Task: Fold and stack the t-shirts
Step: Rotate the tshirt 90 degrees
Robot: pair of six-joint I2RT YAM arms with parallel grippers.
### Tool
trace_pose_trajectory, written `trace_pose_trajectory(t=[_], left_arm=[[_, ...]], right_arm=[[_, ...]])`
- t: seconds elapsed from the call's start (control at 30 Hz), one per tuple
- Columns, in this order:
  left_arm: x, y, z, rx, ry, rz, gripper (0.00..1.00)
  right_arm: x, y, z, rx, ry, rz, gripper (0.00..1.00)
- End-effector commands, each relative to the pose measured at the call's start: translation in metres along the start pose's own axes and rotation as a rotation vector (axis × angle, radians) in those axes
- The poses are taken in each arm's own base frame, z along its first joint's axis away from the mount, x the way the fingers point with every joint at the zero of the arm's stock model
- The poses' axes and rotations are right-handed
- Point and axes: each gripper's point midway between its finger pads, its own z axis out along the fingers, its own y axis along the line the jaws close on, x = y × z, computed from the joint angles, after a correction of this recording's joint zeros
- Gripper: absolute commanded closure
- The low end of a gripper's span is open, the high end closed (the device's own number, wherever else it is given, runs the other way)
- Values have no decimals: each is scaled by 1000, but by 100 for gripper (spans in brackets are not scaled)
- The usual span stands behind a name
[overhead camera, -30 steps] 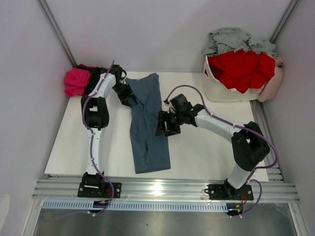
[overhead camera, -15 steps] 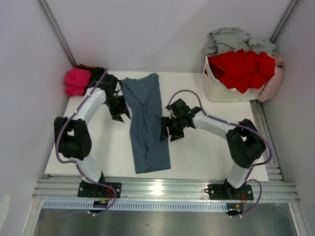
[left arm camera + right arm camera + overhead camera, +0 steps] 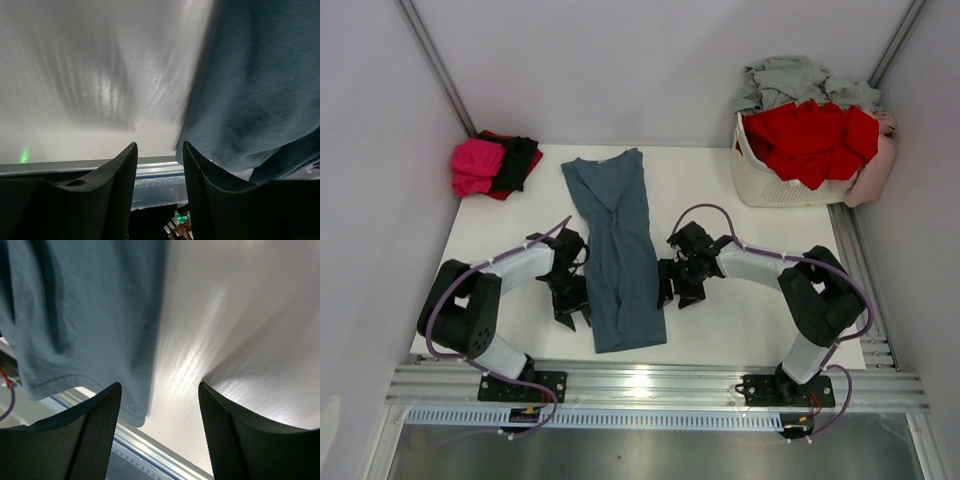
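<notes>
- Currently, the flat white table [image 3: 730, 320] carries all the work. Its near edge meets a metal rail [image 3: 650, 380], and the shirt hem lies close to that edge. Risk: a hem dragged toward the rail may slip off the table.
- The slate blue-grey cloth t-shirt [image 3: 620, 250] lies mid-table as a long narrow strip, collar at the far end and hem at the near end. Risk: uneven lifting by the two arms would skew the next fold or reopen the lengthwise fold.
- The white lattice plastic basket [image 3: 765, 185] stands at the far right corner, heaped with red t-shirts [image 3: 810, 140] and a pale grey t-shirt [image 3: 790, 80] that overhang its rim. Risk: a later pull may drag out several garments together.
- The folded magenta-pink and black pile [image 3: 490, 165] sits at the far left corner, well apart from the strip. Risk: the folded shirt may loosen during the long carry to this pile.
- The left gripper [image 3: 570, 315] is low and just beside the strip's left edge near the hem, jaws spread, holding nothing. Risk: closing short of the edge catches no cloth.
- The right gripper [image 3: 670, 290] is just beside the right edge, jaws spread wide, holding nothing. Risk: pinching only the top layer leaves the lower layers behind.
</notes>
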Motion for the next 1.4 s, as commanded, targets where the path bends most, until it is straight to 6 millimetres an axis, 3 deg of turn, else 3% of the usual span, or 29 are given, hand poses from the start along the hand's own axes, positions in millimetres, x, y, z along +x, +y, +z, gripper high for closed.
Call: trace_pose_trajectory(t=[0.0, 0.2, 0.4, 0.5, 0.53, 0.6, 0.73, 0.83, 0.87, 0.93, 1.1, 1.3, 1.37], left_arm=[[-5, -26, 2, 87, -36, 11, 55], [0, -39, 4, 119, -23, 16, 55], [17, -46, 13, 134, 28, 55, 55], [32, -55, 24, 157, 101, 99, 56], [39, -57, 30, 147, 129, 117, 56], [52, -61, 35, 156, 177, 158, 57], [70, -54, 44, 137, 235, 193, 61], [79, -46, 44, 137, 253, 193, 76], [80, -46, 41, 145, 243, 198, 93], [88, -39, 40, 137, 259, 194, 99], [99, -25, 37, 107, 271, 206, 99], [105, -25, 36, 105, 289, 204, 94], [107, -25, 33, 113, 295, 204, 89]], right_arm=[[12, 5, 11, -45, 31, -3, 33], [28, 16, 22, -91, 94, -21, 37], [38, 24, 24, -146, 116, -17, 51], [45, 24, 26, -164, 132, -5, 74], [48, 23, 27, -165, 140, -1, 89], [51, 23, 27, -168, 149, -2, 99], [55, 23, 24, -167, 151, -5, 100], [58, 24, 19, -160, 151, -9, 100], [61, 22, 17, -153, 155, -7, 100], [64, 21, 14, -147, 156, -7, 100], [76, 17, -1, -125, 159, -7, 100], [81, 9, -12, -81, 142, -3, 100], [78, 10, -12, -79, 137, -11, 87]])
